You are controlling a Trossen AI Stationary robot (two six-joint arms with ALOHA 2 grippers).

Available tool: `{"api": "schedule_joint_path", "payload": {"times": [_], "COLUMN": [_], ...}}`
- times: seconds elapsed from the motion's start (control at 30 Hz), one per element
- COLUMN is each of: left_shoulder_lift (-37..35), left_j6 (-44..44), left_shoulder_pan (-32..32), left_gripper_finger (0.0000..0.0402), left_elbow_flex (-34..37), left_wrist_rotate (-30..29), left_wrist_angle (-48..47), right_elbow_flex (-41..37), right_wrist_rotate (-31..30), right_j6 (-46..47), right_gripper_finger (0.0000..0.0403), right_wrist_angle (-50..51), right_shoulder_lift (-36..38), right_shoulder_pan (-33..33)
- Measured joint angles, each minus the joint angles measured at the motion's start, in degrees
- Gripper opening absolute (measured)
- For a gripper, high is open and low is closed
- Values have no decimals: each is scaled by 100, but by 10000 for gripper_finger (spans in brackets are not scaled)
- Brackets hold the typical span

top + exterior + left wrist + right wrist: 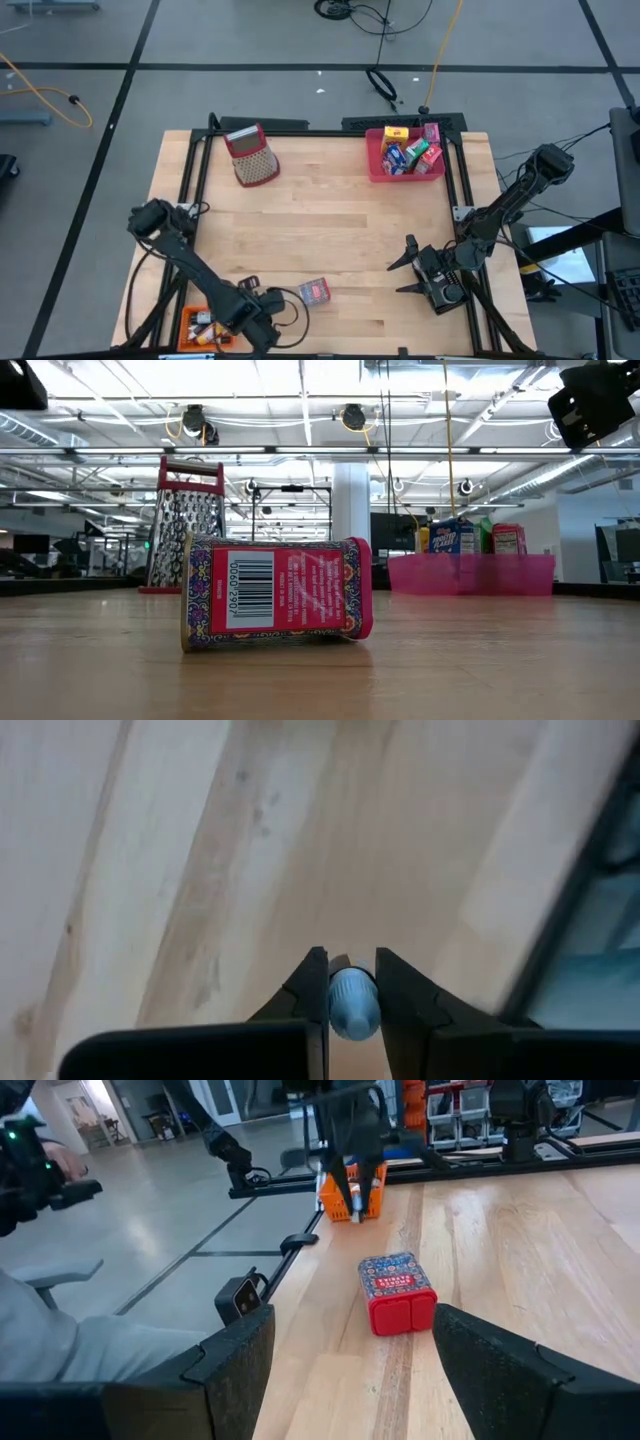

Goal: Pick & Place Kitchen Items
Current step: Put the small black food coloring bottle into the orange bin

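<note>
Wooden tabletop (330,235) lies under me. My left pincer (350,982) squeezes a small bottle with a pale blue cap (352,1002) above the wood. A red patterned tin box (315,291) lies on its side just beside it. My right pincer (350,1345) is spread wide, facing that box.

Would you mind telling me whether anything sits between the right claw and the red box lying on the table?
Nothing visible does. The right claw is open and faces the red box across bare wood; in its wrist view the box lies straight ahead between the fingers. The left claw, shut on a small blue-capped item, is on the box's far side.
</note>
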State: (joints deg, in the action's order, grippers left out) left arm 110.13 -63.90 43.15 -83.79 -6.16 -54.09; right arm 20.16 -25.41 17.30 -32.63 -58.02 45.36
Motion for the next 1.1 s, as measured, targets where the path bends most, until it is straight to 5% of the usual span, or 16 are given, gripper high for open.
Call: {"api": "schedule_joint_path", "payload": {"times": [0.27, 0.8, 1.1], "left_shoulder_lift": [-550, -778, -778], "left_j6": [-786, -3975, -4624], "left_shoulder_pan": [437, 1884, 2141], "left_gripper_finger": [43, 58, 72], "left_elbow_flex": [0, 0, 0], "left_wrist_rotate": [62, -9, -441], "left_wrist_angle": [-178, -1024, -1084], "right_elbow_flex": [0, 0, 0], "right_wrist_rotate": [0, -2, -2], "right_j6": [0, 0, 0], "right_gripper_finger": [263, 263, 263], "right_wrist_angle": [75, 80, 80], "right_shoulder_lift": [0, 0, 0], "right_shoulder_pan": [0, -1, 0]}}
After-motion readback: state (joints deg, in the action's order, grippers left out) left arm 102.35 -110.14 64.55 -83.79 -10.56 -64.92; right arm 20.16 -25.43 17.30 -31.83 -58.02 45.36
